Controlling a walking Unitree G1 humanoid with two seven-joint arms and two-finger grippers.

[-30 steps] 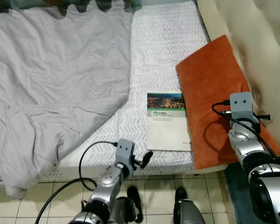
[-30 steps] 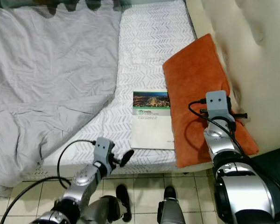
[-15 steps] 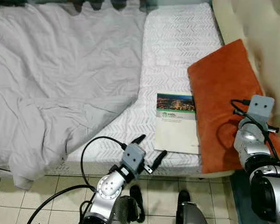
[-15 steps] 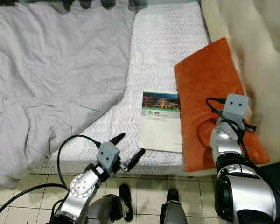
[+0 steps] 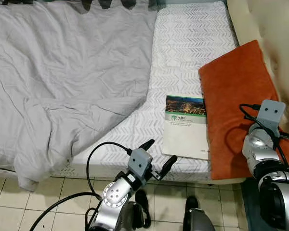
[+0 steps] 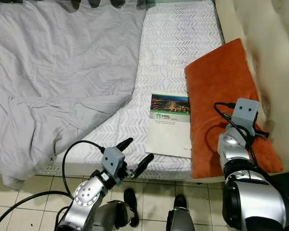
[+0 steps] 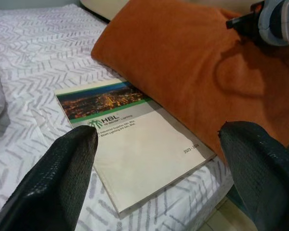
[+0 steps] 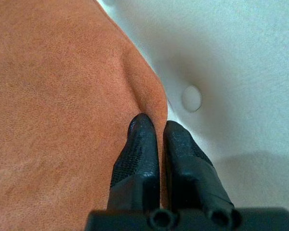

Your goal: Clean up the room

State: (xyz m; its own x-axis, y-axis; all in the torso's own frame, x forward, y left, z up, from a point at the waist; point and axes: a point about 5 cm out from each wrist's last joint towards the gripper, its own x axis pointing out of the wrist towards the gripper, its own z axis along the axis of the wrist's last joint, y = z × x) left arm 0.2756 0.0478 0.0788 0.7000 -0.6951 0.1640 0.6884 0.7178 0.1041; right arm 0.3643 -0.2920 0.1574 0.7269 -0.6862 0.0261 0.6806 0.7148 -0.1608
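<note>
The left tool (image 5: 158,154) has spread wide and now faces the booklet (image 5: 185,126); the right tool (image 8: 160,144) stays pressed together over the cushion (image 5: 238,101).

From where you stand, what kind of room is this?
Most likely a bedroom. A bed with a patterned sheet carries a rumpled grey duvet, an orange pillow leans on a padded headboard, and a booklet lies on the sheet.
</note>
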